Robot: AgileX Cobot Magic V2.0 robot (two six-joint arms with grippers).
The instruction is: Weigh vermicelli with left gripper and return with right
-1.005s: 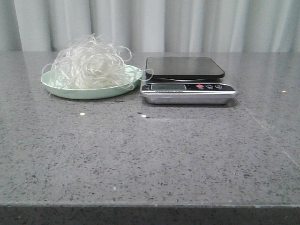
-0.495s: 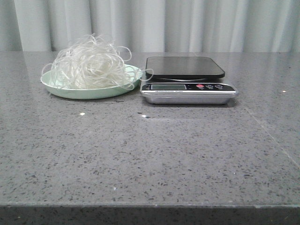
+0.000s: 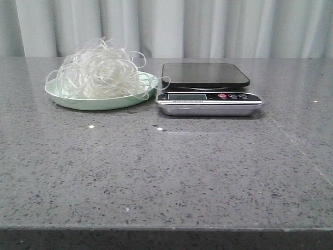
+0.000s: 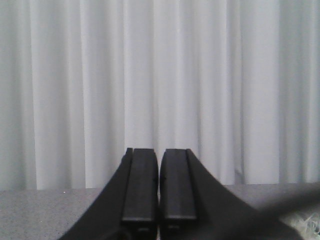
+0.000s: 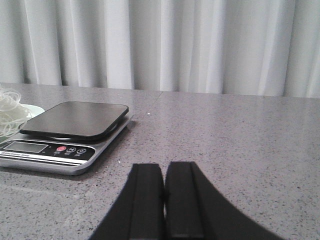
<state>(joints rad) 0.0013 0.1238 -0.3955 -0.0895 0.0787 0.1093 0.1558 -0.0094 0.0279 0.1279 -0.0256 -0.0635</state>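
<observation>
The vermicelli (image 3: 100, 73), a fluffy nest of whitish translucent strands, sits on a pale green plate (image 3: 67, 99) at the back left of the table. A kitchen scale (image 3: 205, 75) with a dark platform and silver base stands just right of the plate, nothing on it; it also shows in the right wrist view (image 5: 75, 120), with a bit of vermicelli (image 5: 9, 110) at that view's edge. Neither gripper shows in the front view. My left gripper (image 4: 159, 152) is shut and empty, facing the curtain. My right gripper (image 5: 164, 167) is shut and empty, low over the table, right of the scale.
A grey speckled tabletop (image 3: 166, 172) runs to a pale curtain (image 3: 208, 26) at the back. A few small white crumbs (image 3: 91, 126) lie in front of the plate. The scale's display and buttons (image 3: 229, 96) face the front.
</observation>
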